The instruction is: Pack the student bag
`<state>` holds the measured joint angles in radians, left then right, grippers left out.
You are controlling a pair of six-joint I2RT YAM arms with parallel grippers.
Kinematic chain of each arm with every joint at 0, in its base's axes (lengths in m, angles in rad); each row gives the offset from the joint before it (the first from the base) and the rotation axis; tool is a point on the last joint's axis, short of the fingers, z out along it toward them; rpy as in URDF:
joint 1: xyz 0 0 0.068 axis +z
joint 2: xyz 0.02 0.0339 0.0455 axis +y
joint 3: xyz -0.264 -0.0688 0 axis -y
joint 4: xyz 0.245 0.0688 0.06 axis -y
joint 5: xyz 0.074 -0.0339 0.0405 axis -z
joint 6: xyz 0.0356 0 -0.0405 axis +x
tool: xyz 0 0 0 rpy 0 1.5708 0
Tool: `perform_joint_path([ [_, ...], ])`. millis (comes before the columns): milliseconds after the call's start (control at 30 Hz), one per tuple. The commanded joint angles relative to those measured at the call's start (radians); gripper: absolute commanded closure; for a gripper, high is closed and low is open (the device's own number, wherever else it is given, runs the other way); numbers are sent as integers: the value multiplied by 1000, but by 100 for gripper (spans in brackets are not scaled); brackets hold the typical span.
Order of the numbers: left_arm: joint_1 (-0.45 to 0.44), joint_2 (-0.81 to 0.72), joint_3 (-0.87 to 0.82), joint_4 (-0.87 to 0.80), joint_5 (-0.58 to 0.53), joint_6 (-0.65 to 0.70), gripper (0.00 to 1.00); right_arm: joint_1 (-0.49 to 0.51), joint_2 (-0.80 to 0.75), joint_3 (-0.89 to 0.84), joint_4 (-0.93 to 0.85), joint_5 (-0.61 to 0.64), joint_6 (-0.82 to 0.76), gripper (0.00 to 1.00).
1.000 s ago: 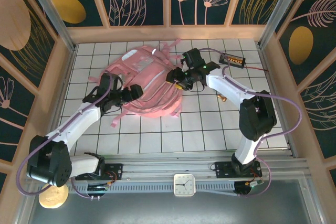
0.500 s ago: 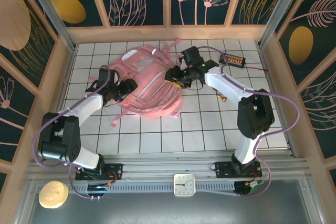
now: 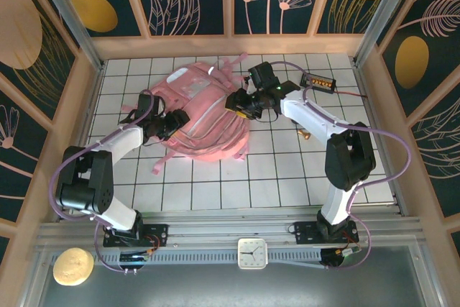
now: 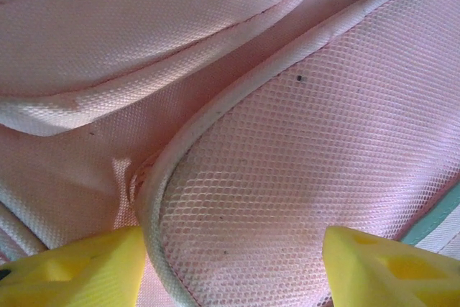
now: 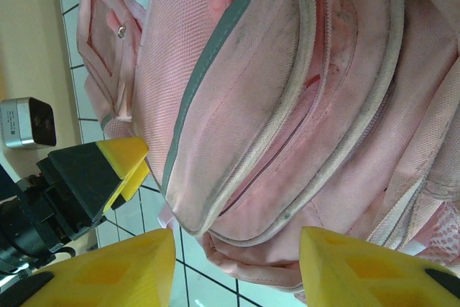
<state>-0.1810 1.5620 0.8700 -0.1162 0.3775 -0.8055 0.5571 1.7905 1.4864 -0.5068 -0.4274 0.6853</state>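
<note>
The left gripper (image 3: 171, 123) is positioned at the left edge of the student bag (image 3: 205, 116). In the left wrist view its yellow fingertips (image 4: 72, 271) are spread, with a pink mesh panel (image 4: 309, 163) edged in pale piping between them. One fingertip lies against the piping. Whether the fingers press the panel cannot be determined.

The student bag lies flat on the white tiled worktop (image 3: 273, 177), in the far half and left of centre, with pink straps trailing at its far edge.

The right gripper (image 3: 236, 103) is positioned at the right edge of the bag. In the right wrist view its jaws are spread and hold nothing. The bag's front pocket, with a grey strip (image 5: 215, 70), lies beyond them.

Right of the bag and well apart from it, a small brass-coloured item (image 3: 305, 134) lies on the tiles. A dark box (image 3: 318, 80) sits near the far right corner.
</note>
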Motion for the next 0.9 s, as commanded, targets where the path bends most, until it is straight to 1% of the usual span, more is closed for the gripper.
perform_joint_path([
  [0, 8, 14, 30, -13, -16, 7, 33, -5, -1, 42, -33, 3, -20, 50],
  [133, 13, 4, 26, -25, -25, 12, 30, -5, 7, 51, -39, -1, -24, 50],
  [267, 18, 26, 25, 16, -12, -11, 31, -5, 10, 54, -36, -6, -24, 51],
  [400, 18, 73, 73, 39, 12, -20, 37, -5, 5, 54, -42, 1, -29, 51],
  [467, 17, 90, 96, 39, 25, -14, 43, -4, -7, 50, -42, 10, -41, 51],
  [500, 18, 94, 96, 39, 31, -13, 46, -5, -18, 44, -36, 18, -51, 49],
  [533, 18, 98, 97, 41, 38, -15, 50, -5, -37, 35, -29, 35, -64, 43],
  [567, 17, 99, 98, 47, 47, -15, 56, -5, -59, 22, -19, 58, -78, 31],
  [633, 18, 99, 97, 65, 69, -31, 67, -5, -108, -13, 26, 86, -93, 1],
  [733, 17, 95, 72, 110, 108, -75, 85, -5, -151, -36, 71, 114, -110, 1],
  [833, 17, 76, 52, 155, 149, -136, 96, 2, -127, 2, 49, 104, -137, 1],
  [867, 17, 66, 44, 174, 162, -166, 99, 12, -112, 23, 31, 108, -145, 1],
])
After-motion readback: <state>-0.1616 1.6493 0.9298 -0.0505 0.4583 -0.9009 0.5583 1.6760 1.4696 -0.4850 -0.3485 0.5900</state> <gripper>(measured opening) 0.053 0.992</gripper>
